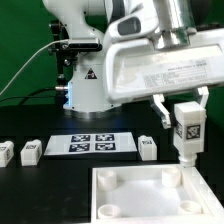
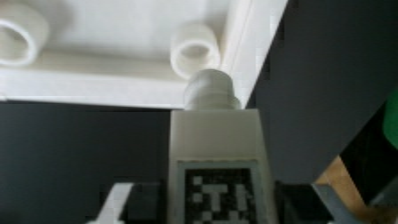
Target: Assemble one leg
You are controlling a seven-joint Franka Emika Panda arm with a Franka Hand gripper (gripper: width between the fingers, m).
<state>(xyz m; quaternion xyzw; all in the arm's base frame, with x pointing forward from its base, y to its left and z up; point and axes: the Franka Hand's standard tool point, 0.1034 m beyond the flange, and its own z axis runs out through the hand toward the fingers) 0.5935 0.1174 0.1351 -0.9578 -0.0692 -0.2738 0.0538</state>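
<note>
My gripper [image 1: 183, 108] is shut on the leg [image 1: 187, 125], a white square post with a black-and-white tag, held upright. Its lower round end hangs at the far right corner of the large flat white board [image 1: 120, 198], right by a corner socket [image 1: 171, 176]. In the wrist view the leg [image 2: 214, 150] runs out from my gripper [image 2: 217, 207] and its round tip lies just beside the corner socket [image 2: 196, 52] of the board [image 2: 125, 80]. I cannot tell whether the tip touches the socket.
The marker board [image 1: 92, 144] lies behind the white board. Three loose white legs stand on the black table: two at the exterior view's left [image 1: 30, 152], [image 1: 5, 152] and one near the marker board [image 1: 147, 148]. The robot base [image 1: 88, 80] rises behind.
</note>
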